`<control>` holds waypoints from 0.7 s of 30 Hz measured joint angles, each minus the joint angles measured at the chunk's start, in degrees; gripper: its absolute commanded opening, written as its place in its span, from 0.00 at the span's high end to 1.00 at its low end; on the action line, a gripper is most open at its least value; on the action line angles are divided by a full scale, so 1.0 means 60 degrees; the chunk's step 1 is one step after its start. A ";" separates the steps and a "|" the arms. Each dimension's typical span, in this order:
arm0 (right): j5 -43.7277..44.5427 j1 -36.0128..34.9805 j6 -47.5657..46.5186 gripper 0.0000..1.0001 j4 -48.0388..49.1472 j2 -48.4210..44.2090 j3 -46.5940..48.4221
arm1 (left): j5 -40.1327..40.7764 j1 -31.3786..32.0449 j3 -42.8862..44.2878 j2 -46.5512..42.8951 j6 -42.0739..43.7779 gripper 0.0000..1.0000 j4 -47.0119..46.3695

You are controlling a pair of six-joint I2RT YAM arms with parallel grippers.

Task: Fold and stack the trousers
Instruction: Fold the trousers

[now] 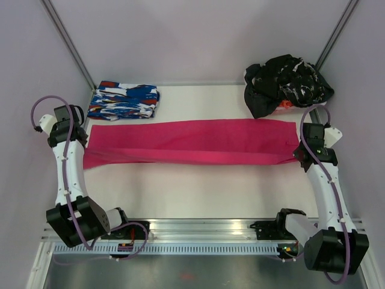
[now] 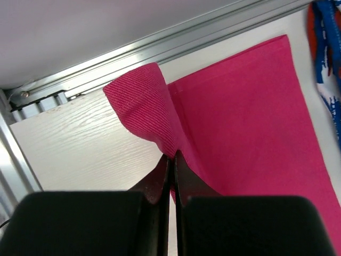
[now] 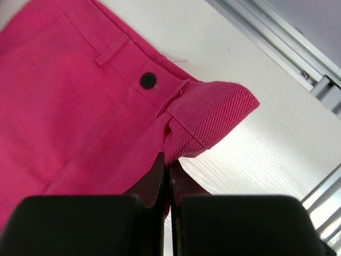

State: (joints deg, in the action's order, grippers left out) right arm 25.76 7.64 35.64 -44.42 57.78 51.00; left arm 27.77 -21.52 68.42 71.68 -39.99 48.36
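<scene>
The magenta-pink trousers [image 1: 192,141] lie stretched in a long band across the white table, folded lengthwise. My left gripper [image 1: 84,150] is shut on the near corner of the leg end [image 2: 144,106], which curls up above the fingertips. My right gripper [image 1: 299,155] is shut on the near corner of the waistband [image 3: 213,114], close to the black button [image 3: 147,80] and a belt loop. Both pinched corners are lifted well above the table.
A folded blue, white and red patterned garment [image 1: 123,100] lies at the back left, just behind the leg end. A heap of black clothes with white flecks [image 1: 286,83] sits at the back right. An aluminium rail [image 1: 204,232] runs along the near edge.
</scene>
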 measured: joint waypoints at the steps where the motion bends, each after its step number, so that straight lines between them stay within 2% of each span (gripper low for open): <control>1: -0.0004 0.0004 0.0033 1.00 -0.0033 -0.0036 -0.0146 | 0.0007 -0.0066 -0.0058 -0.0087 0.0000 0.98 0.0120; 11: 0.0178 0.0029 0.0674 1.00 -0.0823 -0.1905 -0.0568 | 0.0364 -0.0375 -0.0248 -0.1464 0.0036 0.98 0.0965; 21: 0.0441 0.0087 0.1942 1.00 -0.1610 -0.2572 -0.0754 | 0.0841 -0.0459 -0.0747 -0.2619 0.0073 0.98 0.1424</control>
State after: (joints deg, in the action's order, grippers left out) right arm 28.40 8.16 47.29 -54.08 42.35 46.48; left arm 32.82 -24.27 63.94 55.96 -39.55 56.90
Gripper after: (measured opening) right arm 0.010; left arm 0.032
